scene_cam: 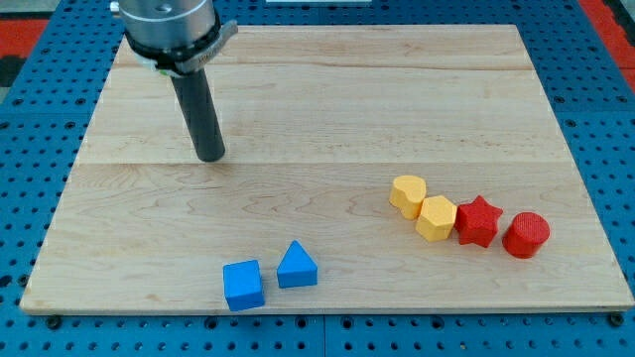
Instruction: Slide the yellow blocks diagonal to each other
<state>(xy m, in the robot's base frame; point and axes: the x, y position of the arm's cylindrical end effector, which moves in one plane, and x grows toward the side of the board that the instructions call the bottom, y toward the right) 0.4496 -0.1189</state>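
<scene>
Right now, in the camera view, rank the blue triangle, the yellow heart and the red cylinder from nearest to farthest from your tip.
My tip sits in the view's upper left, apart from all the blocks.
1. Blue triangle, bottom centre.
2. Yellow heart, toward the right, at the left end of the row.
3. Red cylinder, far right end of that row.

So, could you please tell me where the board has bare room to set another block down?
Bare: the middle between my tip and the yellow heart block, plus the whole top right. Crowded: the right row through the red cylinder, and the blue cube by the blue triangle.
</scene>
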